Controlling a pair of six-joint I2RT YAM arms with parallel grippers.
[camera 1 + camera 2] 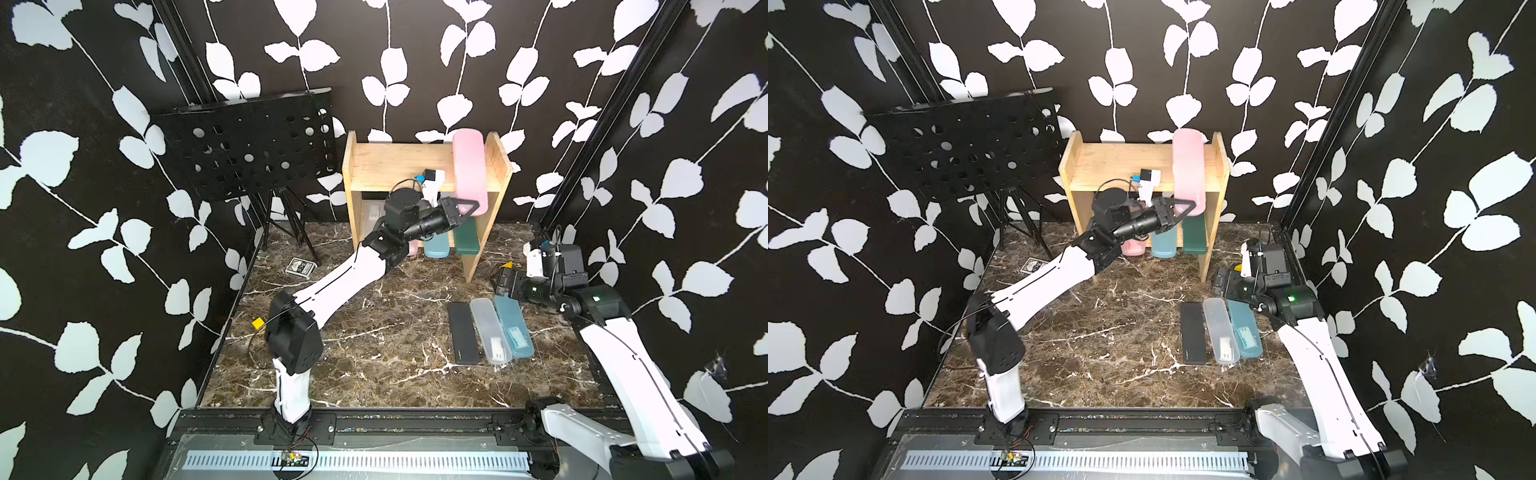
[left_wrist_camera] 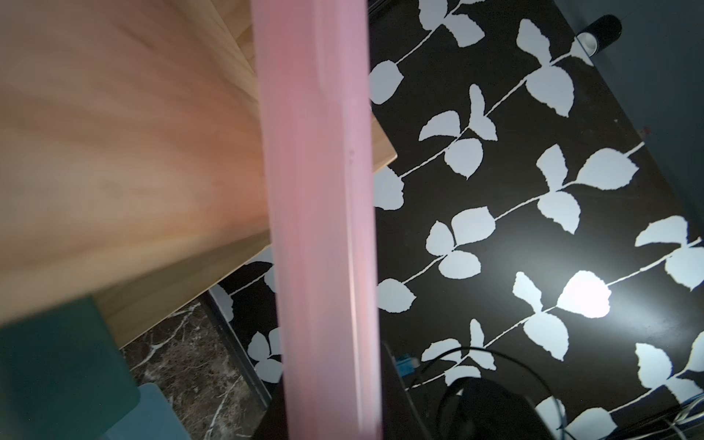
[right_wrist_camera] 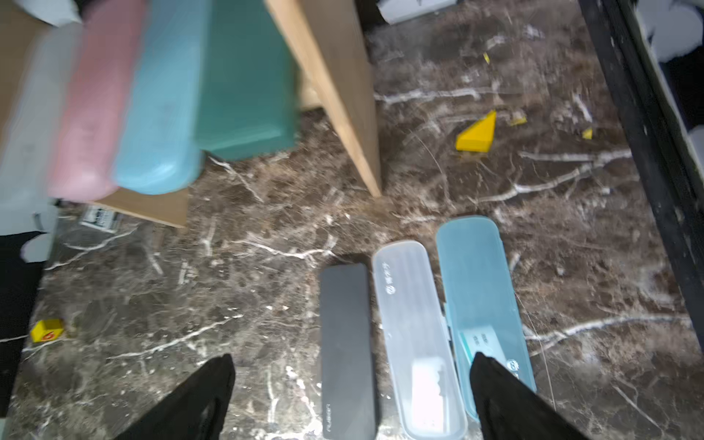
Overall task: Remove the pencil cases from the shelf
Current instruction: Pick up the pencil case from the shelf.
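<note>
The left gripper (image 1: 471, 208) is clamping the near end of the pink pencil case (image 1: 468, 166) atop the shelf (image 1: 386, 166), best pulled level and straight nearward; the right gripper (image 3: 351, 360) is hanging wide open, empty.

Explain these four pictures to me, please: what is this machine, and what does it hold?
It is a robot with two arms on a marble table. Two pictures look down from above; two come from cameras on the wrists. The left tool is shut on a pink pencil case at the wooden shelf's upper tier. The right tool is open and empty. A black case, a clear case and a teal case lie on the table. On the lower tier sit four more cases.
</note>
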